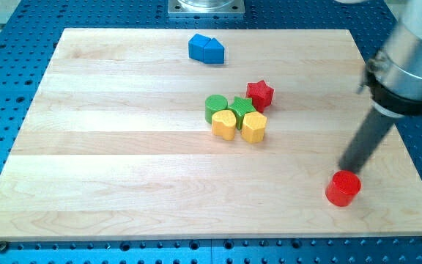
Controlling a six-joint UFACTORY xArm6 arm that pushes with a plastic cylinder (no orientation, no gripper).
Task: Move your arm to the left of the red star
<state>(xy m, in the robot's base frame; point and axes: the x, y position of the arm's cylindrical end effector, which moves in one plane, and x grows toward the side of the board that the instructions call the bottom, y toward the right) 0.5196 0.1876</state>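
The red star (260, 94) lies right of the board's middle, at the upper right of a tight cluster. Touching it on its lower left is a green star (241, 108). A green cylinder (215, 108), a yellow block (224, 124) and a yellow hexagon block (253, 127) complete the cluster. My tip (344, 167) is far to the lower right of the red star, just above a red cylinder (343, 188) near the view's bottom right. The rod rises to the upper right toward the arm.
A blue block (206, 49) made of two joined shapes lies near the board's top edge, at centre. The wooden board (123, 161) sits on a blue perforated table. The arm's grey body (412, 66) hangs over the board's right edge.
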